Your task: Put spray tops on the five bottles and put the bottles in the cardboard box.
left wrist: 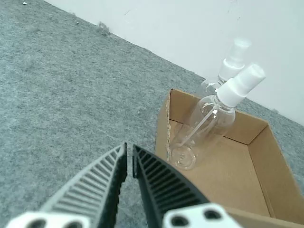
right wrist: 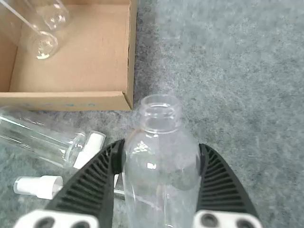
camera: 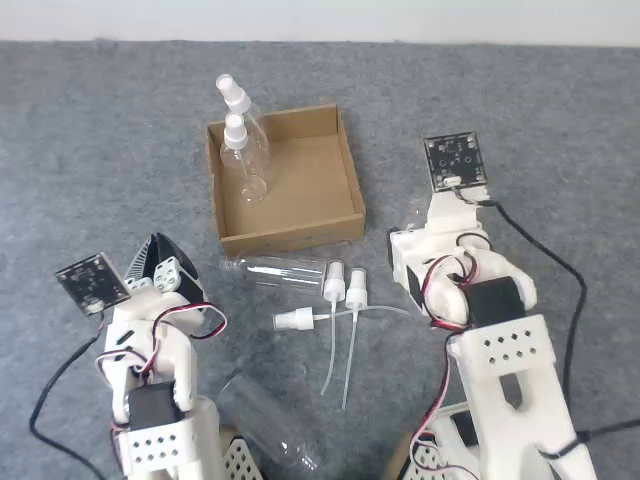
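Grey felt-like cloth covers the table (camera: 100, 120), with a pale wall (left wrist: 190, 28) along its far edge. The cardboard box (camera: 310, 190) stands open-topped on it. Two clear capped bottles (camera: 245, 155) with white spray heads lean tilted in the box's far corner. Just outside the box's near wall lies a topless bottle (camera: 275, 270), with three loose spray tops (camera: 335, 288) beside it, their thin tubes trailing away from the box. The right tool (right wrist: 159, 149) clamps an open-necked bottle (right wrist: 159, 171) by its body, near the box's near corner. The left tool (left wrist: 129, 154) is closed on nothing, short of the box.
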